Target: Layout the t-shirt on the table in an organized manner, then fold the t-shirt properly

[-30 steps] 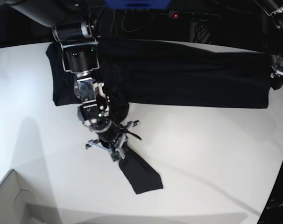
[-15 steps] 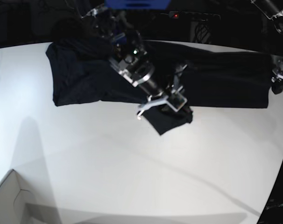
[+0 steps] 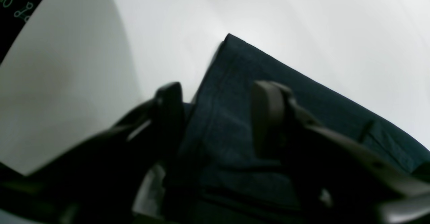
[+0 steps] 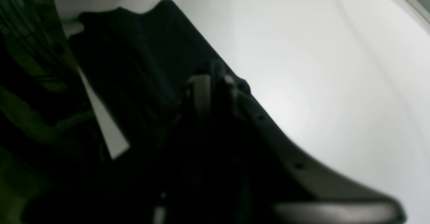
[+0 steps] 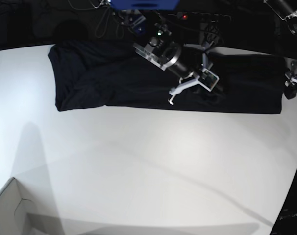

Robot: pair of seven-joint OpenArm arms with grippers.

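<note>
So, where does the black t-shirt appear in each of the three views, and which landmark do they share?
Base: the t-shirt lies as a wide band along the far edge of the table.
Left wrist: its corner fills the centre and lower right, between the left gripper fingers.
Right wrist: it fills the left and centre, around the right gripper.
Shared landmark: the shirt's straight edge on white table.

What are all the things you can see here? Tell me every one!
t-shirt: one, black, stretched in a long band across the far side of the table.
table: one, white, fills most of the view.
cardboard box: one corner, white, near left edge of the base view.
right gripper: one, silver and black, over the shirt's middle.
left gripper: one, dark, jaws apart astride the shirt's end at the far right.
</note>
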